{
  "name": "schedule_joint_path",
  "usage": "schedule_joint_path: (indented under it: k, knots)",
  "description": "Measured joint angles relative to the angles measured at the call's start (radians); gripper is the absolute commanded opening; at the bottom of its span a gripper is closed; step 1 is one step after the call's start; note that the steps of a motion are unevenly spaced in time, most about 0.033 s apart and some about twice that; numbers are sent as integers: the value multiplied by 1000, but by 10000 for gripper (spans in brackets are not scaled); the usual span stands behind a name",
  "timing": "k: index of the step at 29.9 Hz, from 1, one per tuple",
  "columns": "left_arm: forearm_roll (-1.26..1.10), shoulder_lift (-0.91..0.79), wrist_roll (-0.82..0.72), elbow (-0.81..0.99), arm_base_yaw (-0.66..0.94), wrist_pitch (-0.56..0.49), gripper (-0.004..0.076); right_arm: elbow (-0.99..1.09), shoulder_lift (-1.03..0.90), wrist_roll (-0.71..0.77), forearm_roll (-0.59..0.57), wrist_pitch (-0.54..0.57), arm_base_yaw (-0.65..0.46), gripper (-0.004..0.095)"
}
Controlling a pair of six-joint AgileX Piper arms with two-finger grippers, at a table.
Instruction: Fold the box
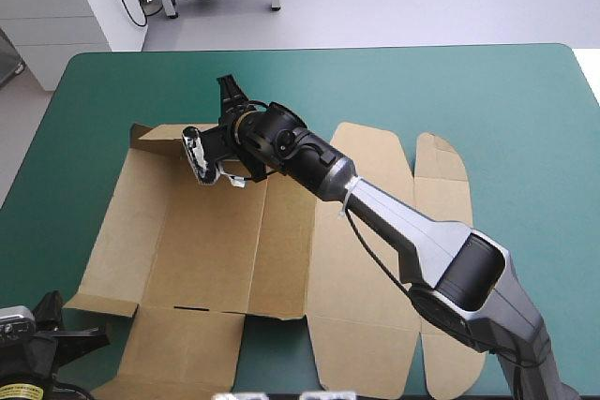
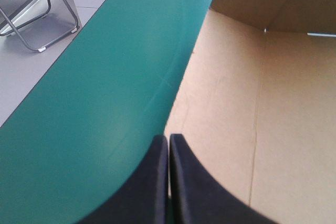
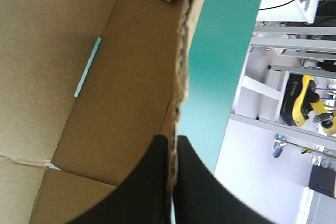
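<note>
Box [image 1: 216, 250]: brown cut sheet, lying mostly flat on the teal-green cover [image 1: 469, 100], left of the table's middle and reaching to the near edge. The panels on its right side lie flat, and their rounded ends point toward the far edge. The far-left flap [image 1: 155, 142] stands raised off the cover.

Right gripper [image 3: 170, 142]: my arm reaches from the near right corner diagonally over the sheet to its far-left part. The black fingers are nearly closed, with the far wall's corrugated edge [image 3: 182, 61] pinched between them. That wall is lifted, with its inner face on one side of the fingers and the cover on the other. A narrow slot [image 3: 87, 66] in the board ahead shows teal-green through it.

Left gripper [image 2: 168, 139]: low at the near left corner of the table, fingers pressed together tip to tip. The tips hover just short of the box's near left corner, and the box's left edge runs straight ahead of them to the raised flap. Both fingers are over the cover.
</note>
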Motion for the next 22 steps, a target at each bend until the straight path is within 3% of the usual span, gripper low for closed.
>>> schedule_joint_path:
  k: [5, 12, 18, 22]
  knots:
    - [0, 0, 0, 0, 0, 0, -8, 0, 0, 13, 8, 75, 0, -2]
    - [0, 0, 0, 0, 0, 0, -8, 0, 0, 22, 10, 34, 0, 10]
    - [15, 0, 4, 0, 0, 0, -8, 0, 0, 54, 9, 10, 0, 215]
    - [18, 0, 7, 0, 0, 0, -8, 0, 0, 161, -52, -55, 0, 351]
